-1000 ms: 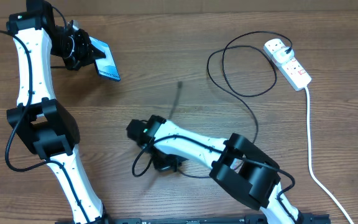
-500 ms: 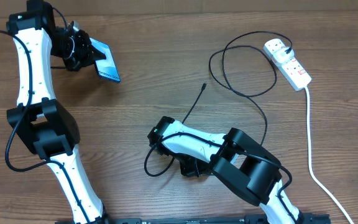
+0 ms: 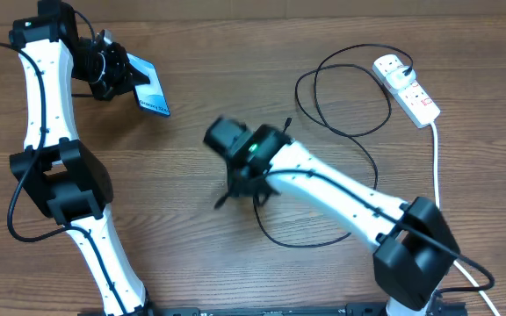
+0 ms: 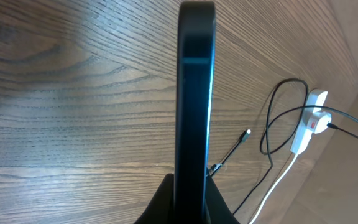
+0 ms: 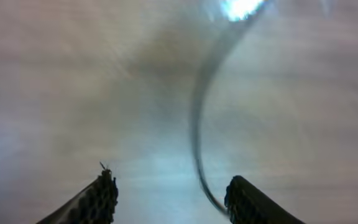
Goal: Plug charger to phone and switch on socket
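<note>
My left gripper [image 3: 117, 77] is shut on the phone [image 3: 152, 89] and holds it up at the far left, its light blue screen tilted. In the left wrist view the phone [image 4: 196, 93] stands edge-on between my fingers [image 4: 166, 208]. The charger's black cable [image 3: 341, 88] loops near the socket [image 3: 408, 88], where its plug sits. Its connector tip [image 3: 287, 124] lies on the wood at mid-table. My right gripper [image 3: 240, 186] is blurred by motion just below that tip. In the right wrist view my right gripper [image 5: 169, 186] is open, and the cable [image 5: 196, 124] runs between the fingers close to the right one.
The socket's thick white cord [image 3: 439, 202] runs down the right side to the front edge. A slack loop of black cable [image 3: 306, 243] lies under my right arm. The socket [image 4: 309, 119] and the connector tip [image 4: 246, 132] also show in the left wrist view.
My right arm swung from the front of the table up toward the middle and its jaws opened. The cable's tip shifted right. The left arm and phone stayed still.
</note>
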Tool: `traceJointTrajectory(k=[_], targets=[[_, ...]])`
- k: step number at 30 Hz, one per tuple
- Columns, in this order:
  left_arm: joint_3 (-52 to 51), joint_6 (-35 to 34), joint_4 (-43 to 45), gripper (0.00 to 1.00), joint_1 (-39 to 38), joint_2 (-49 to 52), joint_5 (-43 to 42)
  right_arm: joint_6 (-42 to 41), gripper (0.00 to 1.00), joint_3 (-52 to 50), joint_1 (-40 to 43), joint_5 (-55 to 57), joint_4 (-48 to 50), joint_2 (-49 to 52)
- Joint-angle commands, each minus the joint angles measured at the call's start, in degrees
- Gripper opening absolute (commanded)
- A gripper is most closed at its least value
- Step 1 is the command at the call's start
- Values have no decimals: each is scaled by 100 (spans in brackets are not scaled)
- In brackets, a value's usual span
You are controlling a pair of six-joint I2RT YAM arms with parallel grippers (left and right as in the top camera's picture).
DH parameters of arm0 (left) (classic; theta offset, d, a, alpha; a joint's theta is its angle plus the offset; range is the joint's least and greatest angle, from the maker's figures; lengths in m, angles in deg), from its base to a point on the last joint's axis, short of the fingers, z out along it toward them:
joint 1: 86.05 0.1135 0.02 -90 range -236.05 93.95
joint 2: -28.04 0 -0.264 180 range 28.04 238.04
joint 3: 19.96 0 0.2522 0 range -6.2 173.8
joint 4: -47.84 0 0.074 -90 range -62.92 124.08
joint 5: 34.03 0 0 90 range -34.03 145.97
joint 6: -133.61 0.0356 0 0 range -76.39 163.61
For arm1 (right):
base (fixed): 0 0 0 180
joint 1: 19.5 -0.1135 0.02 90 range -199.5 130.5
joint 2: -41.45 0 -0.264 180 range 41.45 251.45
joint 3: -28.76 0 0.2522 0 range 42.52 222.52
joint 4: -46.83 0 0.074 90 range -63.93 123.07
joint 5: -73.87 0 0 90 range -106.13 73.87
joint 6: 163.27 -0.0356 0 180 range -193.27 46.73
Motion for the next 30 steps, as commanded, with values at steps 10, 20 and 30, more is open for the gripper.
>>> traceJointTrajectory(k=[10, 20, 30], targets=[[168, 133, -17, 4, -59, -304, -138, -855, 43, 42, 367, 433, 533, 1051], [168, 155, -17, 4, -59, -304, -138, -855, 32, -160, 348, 173, 579, 1440], [168, 153, -15, 4, -59, -304, -138, -837, 4, -763, 304, -151, 531, 1449]])
